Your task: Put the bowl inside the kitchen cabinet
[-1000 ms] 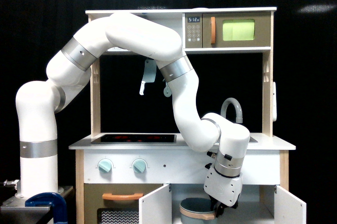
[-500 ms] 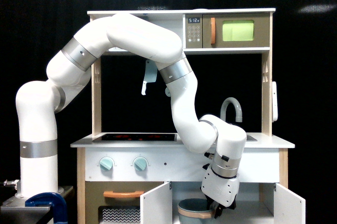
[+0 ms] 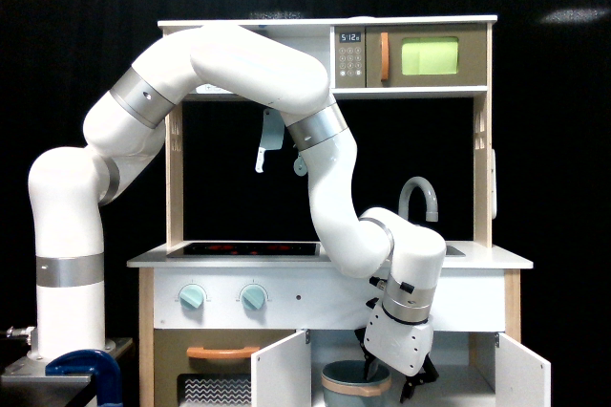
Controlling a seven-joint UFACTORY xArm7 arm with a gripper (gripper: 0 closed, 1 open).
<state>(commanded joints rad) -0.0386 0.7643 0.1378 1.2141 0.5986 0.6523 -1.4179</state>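
The grey-blue bowl (image 3: 351,381) with its tan-orange rim band sits upright low inside the kitchen cabinet (image 3: 463,354), whose two white doors (image 3: 280,372) stand swung open. My gripper (image 3: 393,380) hangs at the bowl's side towards the exterior view's right, over its rim. Its dark fingers (image 3: 367,366) are spread apart, so it is open. The bowl's base is cut off by the frame's lower edge.
The oven with an orange handle (image 3: 221,353) is on the exterior view's left of the cabinet, with two mint knobs (image 3: 221,298) above. A faucet (image 3: 420,199), stove top (image 3: 243,248), microwave (image 3: 430,55) and hanging utensils (image 3: 270,139) sit higher. A blue clamp (image 3: 81,369) is by the arm's base.
The fingers have spread apart and let go of the bowl's rim. The bowl has stayed at about the same height in the cabinet. The wrist has shifted a little towards the exterior view's left.
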